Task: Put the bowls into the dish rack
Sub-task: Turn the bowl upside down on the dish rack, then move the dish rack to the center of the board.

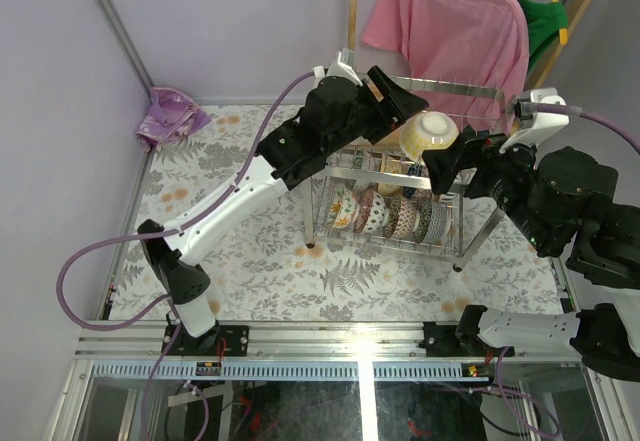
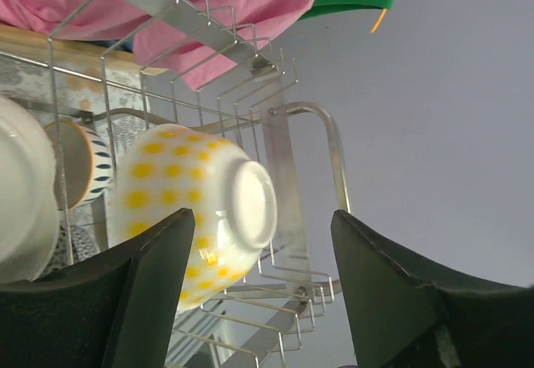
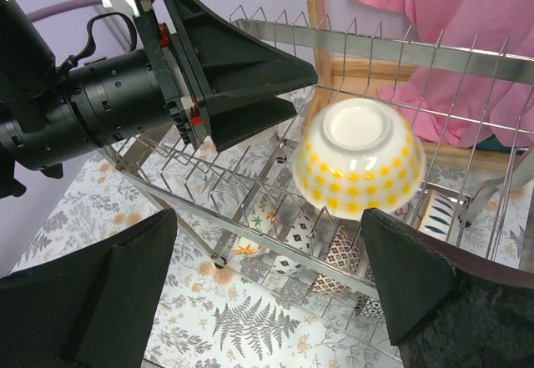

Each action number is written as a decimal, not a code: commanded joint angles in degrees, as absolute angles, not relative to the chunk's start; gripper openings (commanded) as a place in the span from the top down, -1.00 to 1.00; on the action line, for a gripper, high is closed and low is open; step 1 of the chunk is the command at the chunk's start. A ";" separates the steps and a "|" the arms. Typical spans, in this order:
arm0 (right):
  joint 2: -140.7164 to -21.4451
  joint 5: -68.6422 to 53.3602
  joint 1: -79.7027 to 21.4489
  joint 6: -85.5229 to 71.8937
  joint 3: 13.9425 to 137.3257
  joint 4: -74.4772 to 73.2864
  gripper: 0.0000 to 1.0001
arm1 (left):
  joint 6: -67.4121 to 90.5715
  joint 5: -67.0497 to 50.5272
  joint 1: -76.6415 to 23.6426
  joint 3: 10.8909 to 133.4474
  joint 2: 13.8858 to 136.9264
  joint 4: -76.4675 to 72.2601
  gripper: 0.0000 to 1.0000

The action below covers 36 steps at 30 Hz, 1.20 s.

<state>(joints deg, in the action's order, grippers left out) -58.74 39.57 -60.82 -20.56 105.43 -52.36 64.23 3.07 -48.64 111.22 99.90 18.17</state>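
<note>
The steel wire dish rack (image 1: pixel 452 88) stands at the back middle of the table. A white bowl with yellow dots (image 1: pixel 428 133) rests base up and tilted among the prongs of its upper tier. It also shows in the left wrist view (image 2: pixel 188 209) and the right wrist view (image 3: pixel 359 161). My left gripper (image 1: pixel 405 101) is open just left of the bowl, which lies against the left finger (image 2: pixel 158 284) without being gripped. My right gripper (image 1: pixel 445 161) is open and empty, just in front of and above the rack (image 3: pixel 375 47). Several patterned bowls (image 1: pixel 385 213) stand on edge in the lower tier.
A pink shirt (image 1: pixel 450 31) and a green shirt (image 1: pixel 540 16) hang on a wooden stand (image 1: pixel 352 6) right behind the rack. A purple cloth (image 1: pixel 170 116) lies at the back left corner. A white bowl (image 2: pixel 21 193) sits in the upper tier and a striped bowl (image 2: pixel 83 163) in the lower tier.
</note>
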 commanded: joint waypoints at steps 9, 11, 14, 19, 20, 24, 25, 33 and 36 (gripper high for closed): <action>-57.28 37.57 -61.26 -20.60 102.16 -48.13 -0.99 | 53.10 5.37 -48.21 114.51 96.79 27.52 -0.34; -56.48 37.37 -61.26 -20.71 100.91 -48.15 -0.99 | 51.34 5.78 -48.33 113.81 95.24 27.60 -0.35; -54.52 36.13 -61.26 -20.79 98.20 -47.67 -0.98 | 47.84 6.44 -48.95 113.00 92.54 28.00 -0.40; -51.82 32.61 -61.26 -20.93 92.56 -47.41 -0.99 | 41.92 7.48 -50.19 112.75 87.73 30.79 -0.73; -50.94 32.32 -61.27 -20.94 90.87 -47.11 -0.98 | 41.20 8.02 -50.33 112.20 86.48 31.48 -0.76; -44.64 33.85 -61.26 -22.05 86.11 -46.28 -0.98 | 38.34 10.37 -51.00 107.80 78.76 32.77 -0.99; -42.82 34.59 -61.26 -22.38 85.30 -46.17 -0.98 | 37.73 11.21 -51.06 106.34 76.74 33.19 -0.99; -36.06 47.35 -61.26 -25.95 85.72 -52.72 -1.00 | 34.67 20.16 -51.14 92.28 62.38 34.88 -0.99; -35.14 52.88 -61.31 -27.16 87.00 -55.38 -1.00 | 33.79 24.11 -51.12 88.89 59.53 36.37 -0.99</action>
